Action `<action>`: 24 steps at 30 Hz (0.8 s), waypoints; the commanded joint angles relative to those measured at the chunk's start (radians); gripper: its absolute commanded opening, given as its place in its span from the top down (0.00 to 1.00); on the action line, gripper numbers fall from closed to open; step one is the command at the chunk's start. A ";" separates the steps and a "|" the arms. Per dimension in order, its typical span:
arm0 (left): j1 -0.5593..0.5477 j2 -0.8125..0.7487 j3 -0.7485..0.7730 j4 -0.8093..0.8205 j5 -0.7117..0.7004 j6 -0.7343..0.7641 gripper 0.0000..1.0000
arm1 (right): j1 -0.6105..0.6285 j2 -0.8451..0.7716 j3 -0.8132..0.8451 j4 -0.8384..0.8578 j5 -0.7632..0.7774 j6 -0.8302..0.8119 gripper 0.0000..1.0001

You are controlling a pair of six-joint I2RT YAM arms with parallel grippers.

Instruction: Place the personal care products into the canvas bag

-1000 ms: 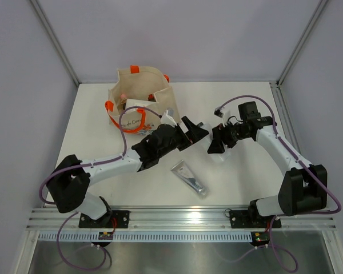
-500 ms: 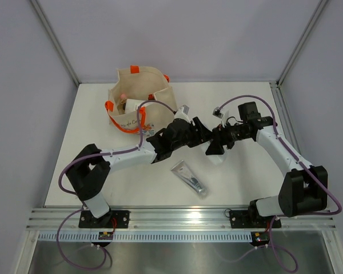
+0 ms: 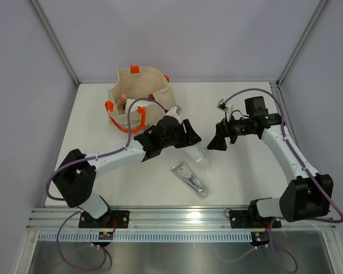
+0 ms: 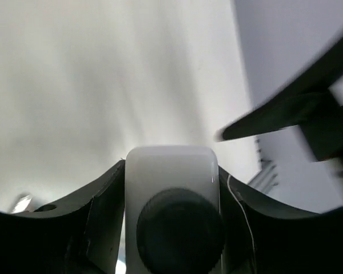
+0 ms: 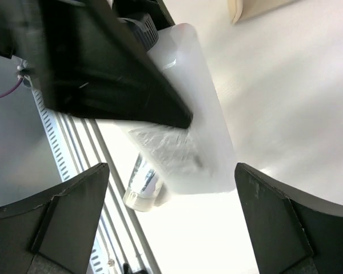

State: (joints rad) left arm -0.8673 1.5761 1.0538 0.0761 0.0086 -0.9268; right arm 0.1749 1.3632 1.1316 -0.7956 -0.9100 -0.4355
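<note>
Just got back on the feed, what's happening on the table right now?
The left gripper is shut on a white bottle with a dark cap, near the middle of the table. The right gripper faces it, open and empty. A silver tube lies nearer the front edge. The canvas bag stands at the far left, some items already inside.

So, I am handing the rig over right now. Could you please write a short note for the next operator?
Left pincer: shut on a white bottle, to the right of the canvas bag.
Right pincer: open and empty, facing that bottle.
Done: some products are already in the bag, among them a pink-capped bottle.
Left to do: put the held bottle into the bag, then fetch the silver tube lying on the table nearer the arm bases.
</note>
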 commanded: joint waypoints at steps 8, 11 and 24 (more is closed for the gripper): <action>0.295 -0.237 0.292 -0.307 0.249 0.210 1.00 | -0.232 -0.177 0.048 -0.104 -0.185 -0.186 0.01; 0.369 -0.226 0.382 -0.318 0.313 0.189 1.00 | -0.232 -0.188 0.025 -0.085 -0.208 -0.175 0.01; 0.706 -0.114 0.604 -0.216 0.369 0.054 1.00 | -0.233 -0.153 0.025 -0.111 -0.211 -0.187 0.01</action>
State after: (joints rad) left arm -0.2588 1.4590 1.5475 -0.3111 0.3641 -0.8120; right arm -0.0582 1.2133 1.1564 -0.9024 -1.0863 -0.6022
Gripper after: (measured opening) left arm 0.524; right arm 0.993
